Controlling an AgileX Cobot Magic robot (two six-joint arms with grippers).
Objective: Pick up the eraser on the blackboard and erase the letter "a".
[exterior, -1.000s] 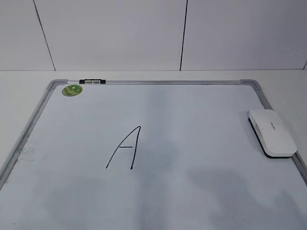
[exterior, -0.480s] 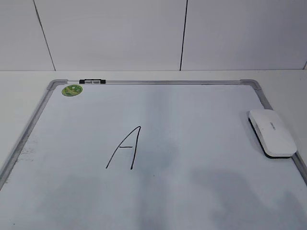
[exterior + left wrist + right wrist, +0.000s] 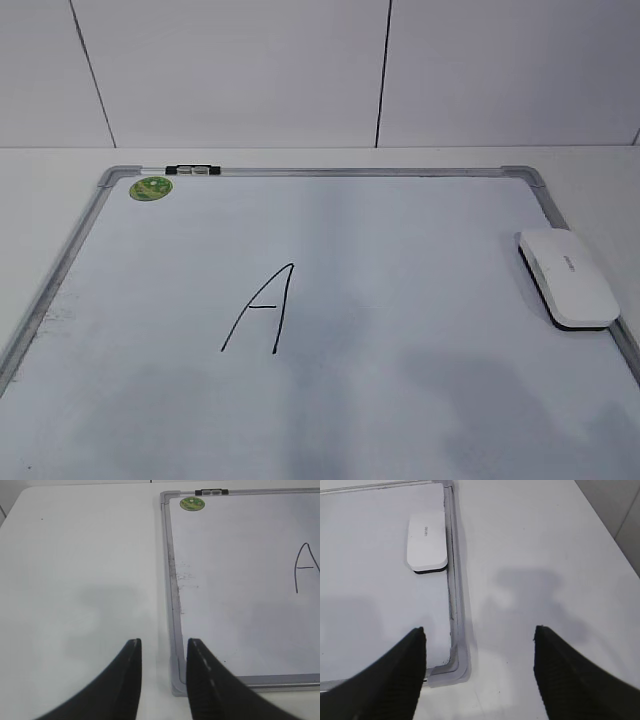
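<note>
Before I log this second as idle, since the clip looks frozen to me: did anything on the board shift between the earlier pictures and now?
Nothing visibly changed. The eraser lies untouched at the right edge of the blackboard, the letter "A" is intact, and the green magnet sits in the far-left corner. Only faint shadows near the front of the board drifted. No claw appears in the exterior view.

White table (image 3: 80,555), 1 grey-framed blackboard (image 3: 400,230) lying flat directly on it, bare tabletop on both sides
</note>
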